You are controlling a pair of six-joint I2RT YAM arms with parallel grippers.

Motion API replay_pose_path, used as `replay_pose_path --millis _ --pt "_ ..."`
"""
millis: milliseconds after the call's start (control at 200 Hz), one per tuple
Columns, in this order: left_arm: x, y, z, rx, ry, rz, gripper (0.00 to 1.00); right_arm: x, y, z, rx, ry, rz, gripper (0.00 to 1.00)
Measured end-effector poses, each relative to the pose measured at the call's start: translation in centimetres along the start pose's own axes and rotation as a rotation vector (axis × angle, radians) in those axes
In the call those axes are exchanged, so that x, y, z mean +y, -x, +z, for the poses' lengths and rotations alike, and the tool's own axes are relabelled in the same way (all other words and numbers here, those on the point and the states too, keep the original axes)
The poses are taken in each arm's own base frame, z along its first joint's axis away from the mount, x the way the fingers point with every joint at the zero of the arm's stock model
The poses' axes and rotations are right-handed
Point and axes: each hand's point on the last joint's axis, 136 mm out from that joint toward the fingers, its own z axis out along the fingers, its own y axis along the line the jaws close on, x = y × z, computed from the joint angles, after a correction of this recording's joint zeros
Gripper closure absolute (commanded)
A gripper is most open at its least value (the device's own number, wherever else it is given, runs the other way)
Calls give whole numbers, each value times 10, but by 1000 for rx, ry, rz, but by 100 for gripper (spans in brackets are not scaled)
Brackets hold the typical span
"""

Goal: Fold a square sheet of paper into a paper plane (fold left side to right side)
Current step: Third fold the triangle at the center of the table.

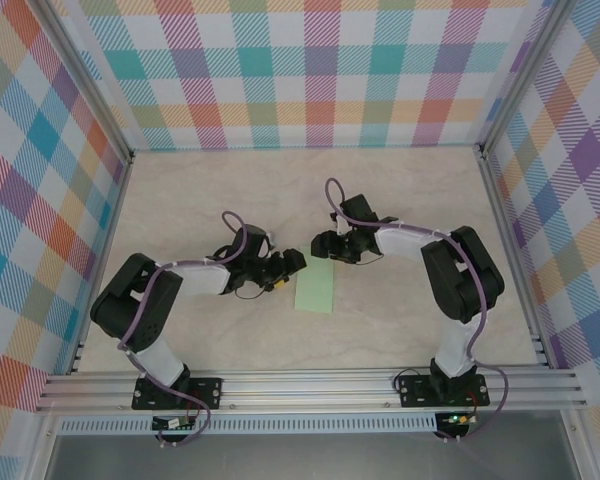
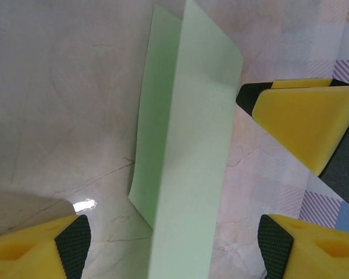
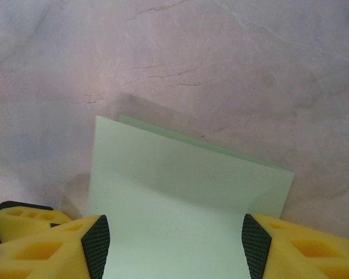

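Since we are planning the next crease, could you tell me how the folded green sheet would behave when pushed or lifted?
The sheet of paper looks thin, so it probably flops if lifted by one edge. Its upper layer is not flush with the lower, so it may spring open. On the glossy table it likely slides when pushed.

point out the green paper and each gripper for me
sheet of paper (image 1: 315, 288), top view, middle of its upper face
left gripper (image 1: 294, 264), top view, between its fingertips
right gripper (image 1: 325, 250), top view, between its fingertips
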Motion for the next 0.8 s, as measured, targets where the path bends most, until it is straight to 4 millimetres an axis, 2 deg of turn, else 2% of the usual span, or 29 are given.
replay_pose_path --millis 475,800 --pt "-7 1 14 44 -17 -25 28 -1 -1 1 4 -1 -19 37" --pt "-9 -3 16 54 -15 -18 33 -1 -1 1 5 -1 -22 37"
